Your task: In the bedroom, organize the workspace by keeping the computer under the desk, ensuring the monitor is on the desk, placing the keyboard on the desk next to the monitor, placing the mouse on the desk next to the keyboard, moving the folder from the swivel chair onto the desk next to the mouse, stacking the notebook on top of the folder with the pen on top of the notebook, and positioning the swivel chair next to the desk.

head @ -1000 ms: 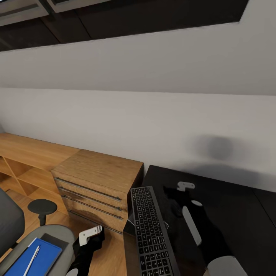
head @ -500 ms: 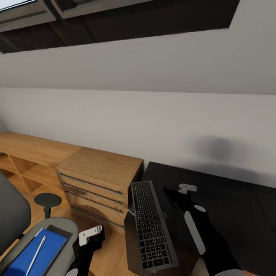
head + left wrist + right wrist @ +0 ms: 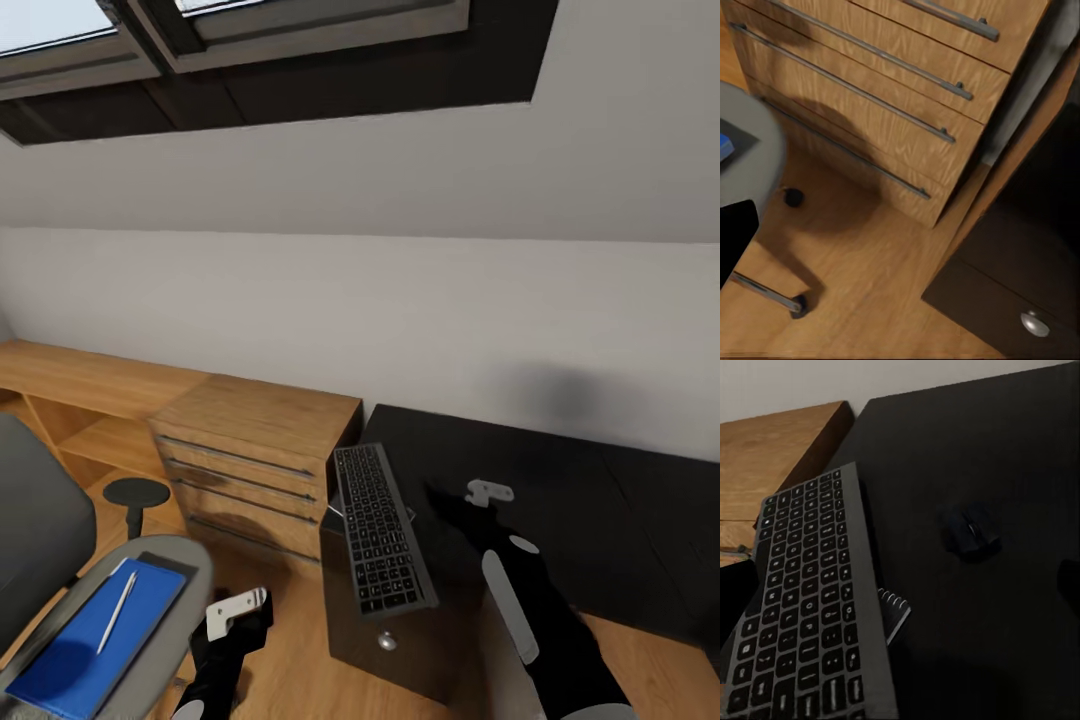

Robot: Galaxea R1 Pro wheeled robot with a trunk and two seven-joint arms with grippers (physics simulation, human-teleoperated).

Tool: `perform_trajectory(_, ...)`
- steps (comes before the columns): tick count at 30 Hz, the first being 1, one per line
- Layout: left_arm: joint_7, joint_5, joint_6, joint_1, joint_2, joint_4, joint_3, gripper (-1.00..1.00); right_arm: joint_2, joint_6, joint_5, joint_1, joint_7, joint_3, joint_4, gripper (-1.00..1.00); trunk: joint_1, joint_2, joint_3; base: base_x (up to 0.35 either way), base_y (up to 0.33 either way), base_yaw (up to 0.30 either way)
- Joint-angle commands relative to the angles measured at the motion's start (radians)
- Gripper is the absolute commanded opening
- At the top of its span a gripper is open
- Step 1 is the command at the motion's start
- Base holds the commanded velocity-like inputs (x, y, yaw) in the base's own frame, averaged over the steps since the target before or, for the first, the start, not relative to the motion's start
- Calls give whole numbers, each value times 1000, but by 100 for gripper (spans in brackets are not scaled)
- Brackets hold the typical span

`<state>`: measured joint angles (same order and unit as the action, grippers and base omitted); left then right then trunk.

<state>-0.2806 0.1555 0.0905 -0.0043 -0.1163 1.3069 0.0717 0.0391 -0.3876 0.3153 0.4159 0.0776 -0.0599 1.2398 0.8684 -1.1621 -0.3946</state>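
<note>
The slim black-keyed keyboard (image 3: 380, 525) (image 3: 802, 615) lies along the left end of the black desk (image 3: 560, 480) (image 3: 1005, 450). A dark spiral-edged notebook (image 3: 894, 613) pokes out from under it. The small dark mouse (image 3: 970, 529) sits on the desk beyond the keyboard. My right gripper (image 3: 470, 498) hovers over the desk beside the keyboard, open and empty. The grey swivel chair (image 3: 40, 530) (image 3: 750, 150) stands at lower left. On its seat lies the blue folder (image 3: 90, 645), with the white pen (image 3: 117, 612) on top. Beside the seat, low over the floor, my left gripper (image 3: 235, 612) is open and holds nothing.
A light-wood drawer chest (image 3: 250, 450) (image 3: 885, 82) stands against the desk's left end, with a low wood shelf unit (image 3: 70, 395) further left. The desk's pedestal knob (image 3: 386, 640) (image 3: 1035, 324) faces me. A chair caster (image 3: 793, 197) rests on the wood floor. Skylights (image 3: 300, 30) are overhead.
The whole picture has shifted: the camera has pulled back, bringing in the skylights, more of the chair and the pedestal front. Both arms hold their pose.
</note>
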Motion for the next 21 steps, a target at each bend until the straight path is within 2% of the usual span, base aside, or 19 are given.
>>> perform_trajectory(1, -6, 7, 4, 0, 0, 2, 2, 100, 0, -4, 15, 1, 8, -2, 2, 100, -1, -1, -1, -335, 51, -186)
perform_trajectory(8, -6, 8, 3, 0, 1, 5, 1, 100, -1, -2, 32, -4, 8, -2, 3, 100, -1, -1, -1, -332, 97, -64)
perform_trajectory(15, -6, 8, 3, 0, 1, 6, 1, 100, 0, -3, 35, -5, 8, -2, 3, 100, -1, -1, -1, -278, 204, -6)
perform_trajectory(21, -6, 9, 4, 0, 8, 9, 0, 100, 1, -1, 40, -5, 3, -3, -22, 100, -1, -1, -1, -8, 240, 0)
